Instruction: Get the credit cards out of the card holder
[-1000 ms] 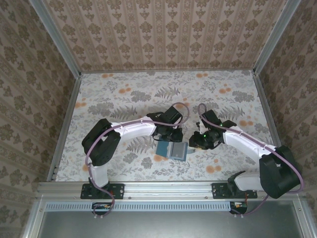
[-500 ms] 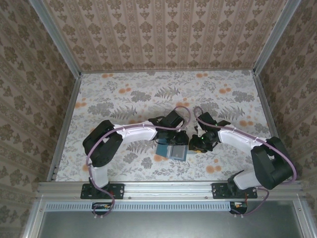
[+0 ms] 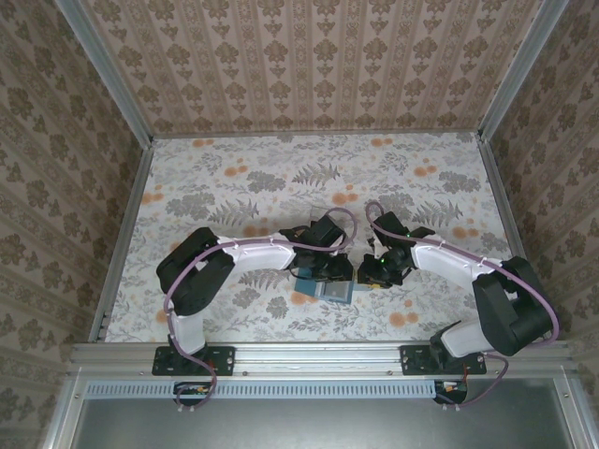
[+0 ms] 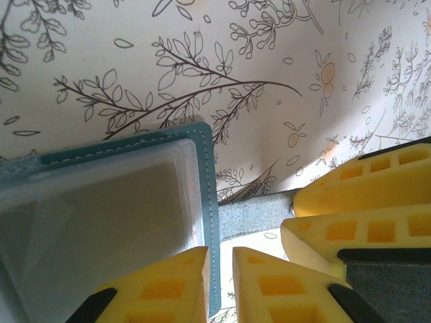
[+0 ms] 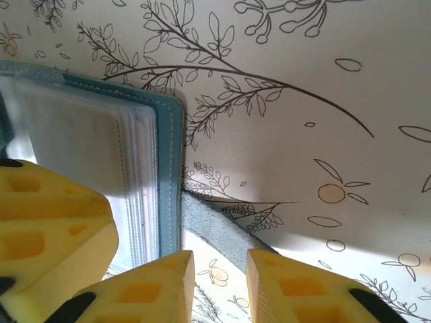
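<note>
**Between the Jaws, a Teal Edge**

We found the card holder [image 3: 328, 286] lying open. Its teal edge ran lengthwise into the narrow gap of the left gripper [image 4: 221, 269]; whether it gripped, we couldn't tell. The right gripper [image 5: 219, 269], slightly parted, stood just beside, over the grey tab [image 5: 215, 235].

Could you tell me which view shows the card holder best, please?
Right wrist: the card holder is close, its teal edge and stacked clear sleeves distinct. Left wrist shows one corner; the top view shows it small.

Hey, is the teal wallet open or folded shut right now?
Open. The wallet lies spread flat, its clear sleeves facing up inside the teal stitched cover. From above, its two panels sit side by side.
</note>
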You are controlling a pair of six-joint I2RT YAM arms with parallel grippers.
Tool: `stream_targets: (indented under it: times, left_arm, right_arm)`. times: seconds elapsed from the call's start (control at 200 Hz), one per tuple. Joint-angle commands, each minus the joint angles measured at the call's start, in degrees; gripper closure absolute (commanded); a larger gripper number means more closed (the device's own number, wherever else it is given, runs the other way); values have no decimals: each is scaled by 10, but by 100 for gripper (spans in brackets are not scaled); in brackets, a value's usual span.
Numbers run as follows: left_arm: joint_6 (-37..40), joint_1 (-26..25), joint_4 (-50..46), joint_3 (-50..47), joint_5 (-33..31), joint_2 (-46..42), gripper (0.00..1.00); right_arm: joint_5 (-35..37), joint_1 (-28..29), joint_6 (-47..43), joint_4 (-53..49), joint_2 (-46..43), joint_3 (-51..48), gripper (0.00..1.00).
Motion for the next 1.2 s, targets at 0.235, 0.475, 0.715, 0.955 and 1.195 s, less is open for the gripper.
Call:
stream_targets:
  times: [0.235, 0.475, 0.715, 0.955, 1.195]
  left_arm:
    - [-3, -5, -4, -12, 9, 15, 80]
    - [25, -6, -66, -3, -27, 9, 79]
    - [65, -6, -157, 33, -77, 5, 77]
    - [106, -24, -264, 103, -143, 30, 68]
    - [125, -42, -353, 165, -218, 56, 62]
  right_arm:
    - [-10, 4, 0, 11, 29, -16, 74]
    - [16, 4, -10, 1, 55, -16, 73]
    - [35, 4, -16, -10, 61, -13, 73]
    - [42, 4, -21, -21, 58, -5, 70]
    - [47, 4, -26, -31, 51, -1, 69]
